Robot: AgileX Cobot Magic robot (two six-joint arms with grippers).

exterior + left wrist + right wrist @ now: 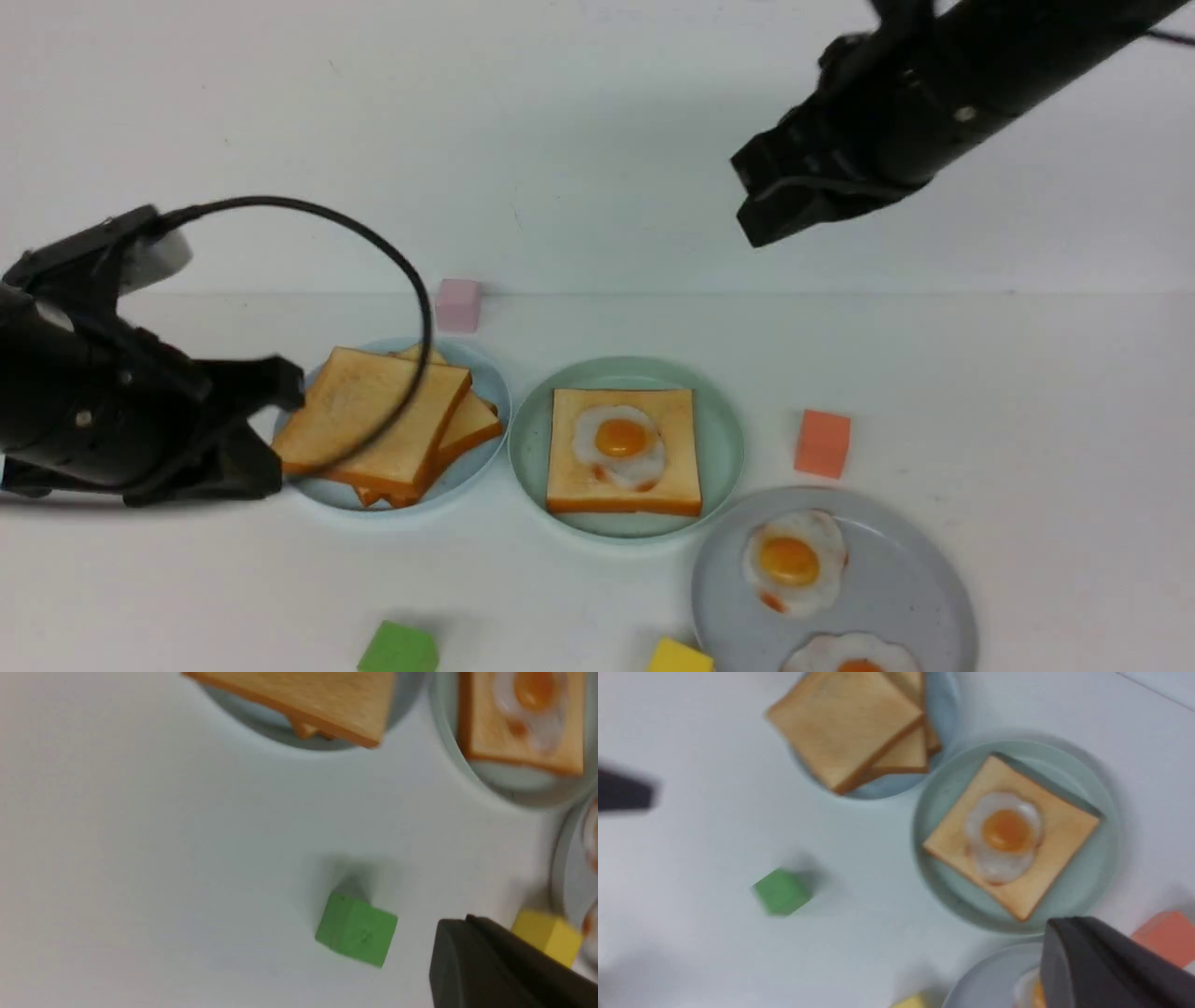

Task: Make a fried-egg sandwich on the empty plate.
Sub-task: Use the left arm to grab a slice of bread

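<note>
One toast slice (574,467) topped with an uncovered fried egg (620,443) is seen on the mint-green plate (527,448), mid-worktop (1027,392). The left claw (276,397) is pressed together just beside the toast stack (364,411) on the pale-blue plate (490,392). The right claw (752,201), likewise pressed together and empty, is held high.

In the front view the bottom edge cuts off the grey plate (906,579), its nearer egg (851,658), the yellow cube (680,658) and the green cube (399,651). The left arm (93,411) hides the pale-blue plate's (490,383) left rim, and the top toast slice (373,420) covers most of the slices beneath. The right wrist view is smeared; there the dark jaws hide part of the grey plate and an egg on it.
</note>
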